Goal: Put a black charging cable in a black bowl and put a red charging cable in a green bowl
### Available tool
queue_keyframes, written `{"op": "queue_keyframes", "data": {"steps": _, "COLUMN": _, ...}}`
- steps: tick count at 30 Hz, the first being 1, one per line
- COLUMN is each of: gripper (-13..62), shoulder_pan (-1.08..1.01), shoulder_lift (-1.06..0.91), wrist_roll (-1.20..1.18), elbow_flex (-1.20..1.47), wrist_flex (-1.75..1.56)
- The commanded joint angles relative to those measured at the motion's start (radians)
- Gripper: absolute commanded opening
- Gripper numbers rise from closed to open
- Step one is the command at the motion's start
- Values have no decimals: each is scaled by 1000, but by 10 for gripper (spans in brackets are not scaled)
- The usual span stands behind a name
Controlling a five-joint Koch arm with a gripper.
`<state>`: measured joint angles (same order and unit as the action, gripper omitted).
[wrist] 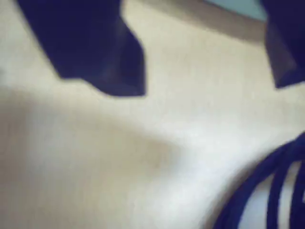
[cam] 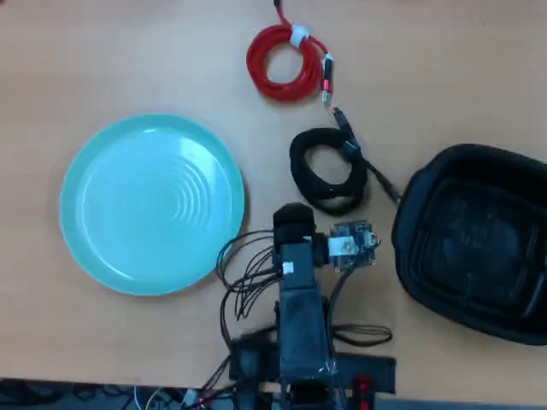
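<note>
Hovering open-jawed beside the black charging cable (cam: 329, 171), the gripper (wrist: 205, 71) needed centring over its coil before closing.

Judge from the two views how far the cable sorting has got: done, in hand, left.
Done: nothing; the green bowl and black bowl are empty. In hand: the gripper, open, hangs near the black charging cable. Left: both cables, with the red charging cable on the table.

Red charging cable (cam: 285, 65) above black charging cable (cam: 329, 170); green bowl (cam: 102, 256) left, black bowl (cam: 416, 205) right.
</note>
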<state>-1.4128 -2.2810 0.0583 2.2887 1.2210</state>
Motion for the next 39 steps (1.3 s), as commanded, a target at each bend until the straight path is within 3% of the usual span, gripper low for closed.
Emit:
{"op": "queue_keyframes", "data": {"steps": 1, "gripper": 268, "shoulder_pan": -14, "shoulder_lift": -92, "wrist_roll": 9, "elbow_flex": -175, "wrist_flex": 155}}
{"op": "queue_keyframes", "data": {"steps": 10, "gripper": 268, "shoulder_pan": -5, "shoulder_lift": -94, "wrist_roll": -2, "elbow_flex": -560, "wrist_flex": 376}}
{"op": "queue_keyframes", "data": {"steps": 15, "gripper": 277, "shoulder_pan": -9, "shoulder_lift": -91, "wrist_roll": -55, "elbow_flex": -630, "wrist_flex": 357}}
{"op": "queue_keyframes", "data": {"steps": 24, "gripper": 279, "shoulder_pan": -63, "shoulder_lift": -84, "wrist_roll": -368, "elbow_flex": -568, "wrist_flex": 202}}
{"op": "queue_keyframes", "data": {"steps": 30, "gripper": 287, "shoulder_pan": -55, "shoulder_lift": -83, "wrist_roll": -555, "elbow_flex": -351, "wrist_flex": 0}}
{"op": "queue_keyframes", "data": {"steps": 39, "gripper": 356, "shoulder_pan": -48, "shoulder_lift": -84, "wrist_roll": -577, "elbow_flex": -230, "wrist_flex": -127}}
